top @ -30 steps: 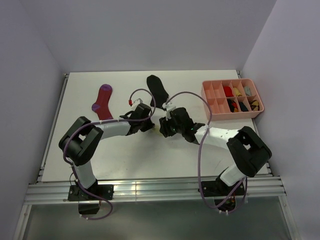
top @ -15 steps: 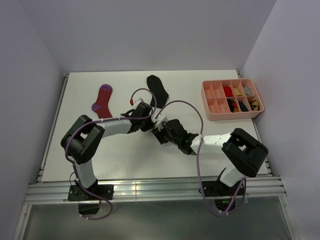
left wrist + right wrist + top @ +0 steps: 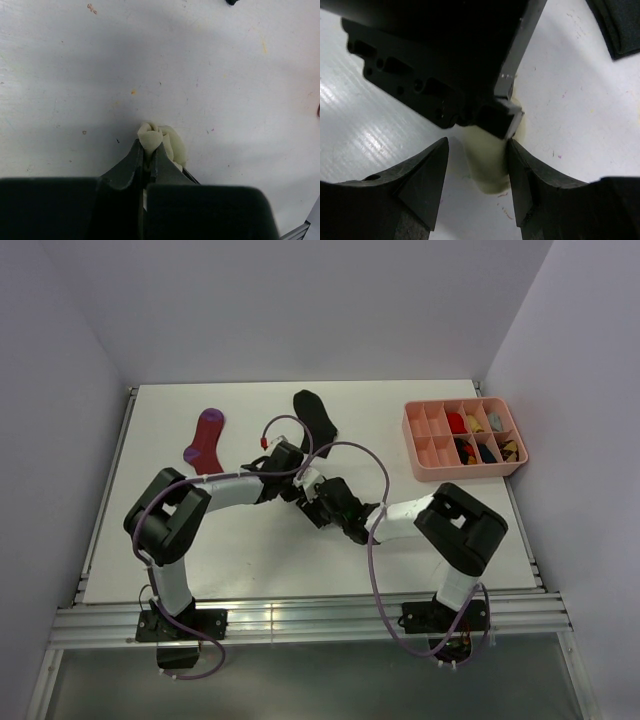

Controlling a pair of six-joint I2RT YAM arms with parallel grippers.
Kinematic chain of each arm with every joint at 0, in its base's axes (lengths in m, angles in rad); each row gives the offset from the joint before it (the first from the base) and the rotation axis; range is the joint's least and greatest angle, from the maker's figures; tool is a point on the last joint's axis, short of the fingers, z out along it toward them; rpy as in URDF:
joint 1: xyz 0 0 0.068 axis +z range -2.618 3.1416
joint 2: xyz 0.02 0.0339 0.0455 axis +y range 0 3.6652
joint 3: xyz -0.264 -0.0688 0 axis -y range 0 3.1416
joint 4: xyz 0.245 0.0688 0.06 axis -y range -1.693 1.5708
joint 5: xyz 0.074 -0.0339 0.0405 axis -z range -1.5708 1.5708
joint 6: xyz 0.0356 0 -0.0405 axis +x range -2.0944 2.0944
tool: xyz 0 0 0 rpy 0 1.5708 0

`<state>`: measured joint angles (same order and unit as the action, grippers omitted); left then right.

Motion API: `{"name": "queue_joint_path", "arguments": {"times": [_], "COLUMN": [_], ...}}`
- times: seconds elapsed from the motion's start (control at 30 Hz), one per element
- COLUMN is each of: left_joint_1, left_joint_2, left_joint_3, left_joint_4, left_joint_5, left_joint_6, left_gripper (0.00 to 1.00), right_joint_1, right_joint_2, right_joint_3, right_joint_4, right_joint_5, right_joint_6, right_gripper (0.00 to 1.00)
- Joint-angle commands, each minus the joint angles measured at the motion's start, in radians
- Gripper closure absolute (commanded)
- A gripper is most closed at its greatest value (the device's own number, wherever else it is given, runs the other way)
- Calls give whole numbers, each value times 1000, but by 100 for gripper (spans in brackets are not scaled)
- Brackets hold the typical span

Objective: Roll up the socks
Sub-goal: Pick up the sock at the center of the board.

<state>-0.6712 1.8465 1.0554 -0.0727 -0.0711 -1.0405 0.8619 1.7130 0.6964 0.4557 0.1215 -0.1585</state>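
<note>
My left gripper (image 3: 148,150) is shut on a small cream sock (image 3: 167,142), bunched into a roll on the white table. In the right wrist view the same cream sock (image 3: 487,167) lies between the fingers of my right gripper (image 3: 476,152), which is open. Its right finger touches the roll and its left finger stands apart from it. The left gripper's dark body (image 3: 445,60) sits just above the roll. From above, the two grippers (image 3: 290,480) (image 3: 320,502) meet mid-table and hide the cream sock. A black sock (image 3: 315,415) and a magenta sock (image 3: 206,443) lie flat farther back.
A pink compartment tray (image 3: 470,472) holding several small colourful rolled items stands at the back right. The black sock's edge (image 3: 620,25) lies close beyond the grippers. A purple cable (image 3: 375,540) loops over the right arm.
My right arm has swung left toward the left gripper, and its open fingers now straddle the cream sock. The left gripper has stayed shut on the sock in place.
</note>
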Motion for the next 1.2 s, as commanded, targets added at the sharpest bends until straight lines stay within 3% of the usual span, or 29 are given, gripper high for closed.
{"name": "queue_joint_path", "arguments": {"times": [0.0, 0.2, 0.3, 0.4, 0.5, 0.53, 0.7, 0.97, 1.1, 1.17], "left_joint_1": [-2, -1, 1, 7, 21, 25, 73, 208, 284, 314], "left_joint_2": [30, 40, 42, 39, 16, 8, -58, -215, -354, -447], "left_joint_3": [11, 9, 9, 9, -3, -8, -17, -23, -44, -49], "left_joint_4": [-26, -15, -13, -13, -10, -9, -13, -59, -103, -143], "left_joint_5": [34, 62, 80, 85, 80, 79, 76, 2, -56, -103], "left_joint_6": [19, 20, 25, 30, 30, 28, 30, 34, 45, 77], "left_gripper": [100, 100, 100, 100, 96, 94, 72, 35, 23, 23], "right_joint_1": [12, 14, 14, 12, 11, 9, 6, -83, -173, -210], "right_joint_2": [45, 122, 143, 152, 143, 139, 100, -15, -100, -156], "right_joint_3": [48, 93, 120, 130, 138, 137, 150, 157, 129, 150], "right_joint_4": [15, -55, -104, -152, -195, -206, -334, -472, -480, -514], "right_joint_5": [7, 40, 32, 24, 12, 7, -25, -221, -266, -235], "right_joint_6": [-19, 0, 14, 24, 37, 43, 102, 241, 289, 290], "right_gripper": [42, 44, 50, 61, 95, 100, 100, 100, 100, 100]}}
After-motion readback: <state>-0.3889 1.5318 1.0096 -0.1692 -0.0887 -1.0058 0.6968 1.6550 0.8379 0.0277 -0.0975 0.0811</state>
